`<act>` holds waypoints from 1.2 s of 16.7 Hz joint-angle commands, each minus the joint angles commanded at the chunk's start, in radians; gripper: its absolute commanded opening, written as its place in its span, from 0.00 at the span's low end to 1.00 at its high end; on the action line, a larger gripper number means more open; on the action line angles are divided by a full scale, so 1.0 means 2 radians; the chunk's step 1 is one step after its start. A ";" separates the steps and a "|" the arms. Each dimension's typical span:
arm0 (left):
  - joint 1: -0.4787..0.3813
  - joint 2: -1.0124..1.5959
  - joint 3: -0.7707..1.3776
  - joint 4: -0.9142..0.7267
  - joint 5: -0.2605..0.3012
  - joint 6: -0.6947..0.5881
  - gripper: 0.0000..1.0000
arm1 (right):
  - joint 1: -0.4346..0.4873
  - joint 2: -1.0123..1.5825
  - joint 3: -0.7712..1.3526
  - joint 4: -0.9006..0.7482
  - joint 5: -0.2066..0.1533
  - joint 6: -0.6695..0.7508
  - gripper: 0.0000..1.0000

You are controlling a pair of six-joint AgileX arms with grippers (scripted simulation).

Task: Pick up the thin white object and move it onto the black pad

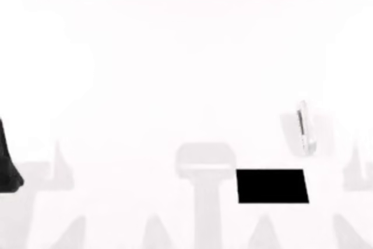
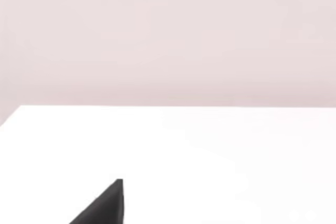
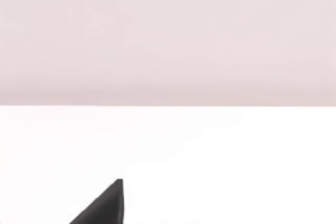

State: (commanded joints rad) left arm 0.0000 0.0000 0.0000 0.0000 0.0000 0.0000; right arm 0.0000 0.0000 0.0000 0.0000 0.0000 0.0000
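While both arms sit parked | thin white object (image 1: 305, 127) near black pad (image 1: 272, 185)

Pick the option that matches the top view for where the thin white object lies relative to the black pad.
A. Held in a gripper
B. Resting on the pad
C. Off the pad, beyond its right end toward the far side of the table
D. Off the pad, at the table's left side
C: in the top view the thin white object lies on the bare table, apart from the black pad, just beyond its right end on the far side, with no gripper on it.

Nothing readable is showing in any view: no text, label, brand, number or sign is appearing on the worktop (image 1: 175, 86) or anything lying on it.
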 joint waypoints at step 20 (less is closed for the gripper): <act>0.000 0.000 0.000 0.000 0.000 0.000 1.00 | 0.112 0.722 0.595 -0.445 0.004 0.106 1.00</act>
State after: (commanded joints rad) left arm 0.0000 0.0000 0.0000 0.0000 0.0000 0.0000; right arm 0.2248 1.4450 1.1892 -0.8909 0.0070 0.2115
